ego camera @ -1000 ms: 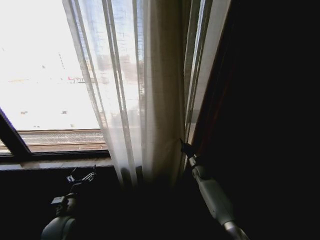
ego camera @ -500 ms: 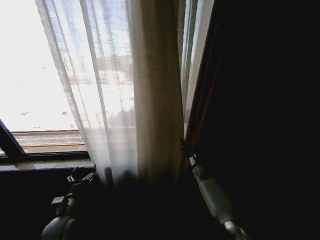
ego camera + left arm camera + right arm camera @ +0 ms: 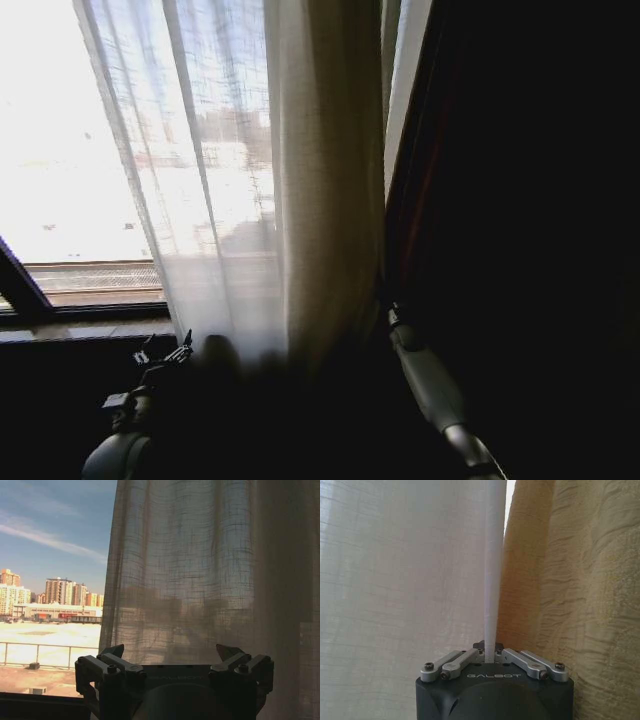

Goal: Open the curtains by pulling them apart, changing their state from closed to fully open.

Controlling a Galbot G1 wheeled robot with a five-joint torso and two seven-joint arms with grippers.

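The curtains (image 3: pixel 220 180) hang as sheer white pleated cloth over the bright window, bunched into a thick cream fold (image 3: pixel 330 200) toward the right. My right gripper (image 3: pixel 386 303) reaches into the base of that fold. Seen from the right wrist, the right gripper (image 3: pixel 489 649) is shut on a thin white edge of the curtain (image 3: pixel 492 570), with beige folds (image 3: pixel 570 580) beside it. My left gripper (image 3: pixel 162 354) sits low at the left, beside the curtain's left edge. From the left wrist, the left gripper (image 3: pixel 172 655) is open and faces the sheer cloth (image 3: pixel 200 570) without touching it.
A dark heavy drape (image 3: pixel 480 200) covers the right side. The window sill (image 3: pixel 80 328) and a slanted dark frame bar (image 3: pixel 22 280) run along the lower left. Outside the glass lie buildings (image 3: pixel 60 592) and a railing (image 3: pixel 50 647).
The camera shifted a little early on. Since then my right gripper has moved right and slightly down with the curtain edge, dragging the thick fold to the right. The left arm has stayed put.
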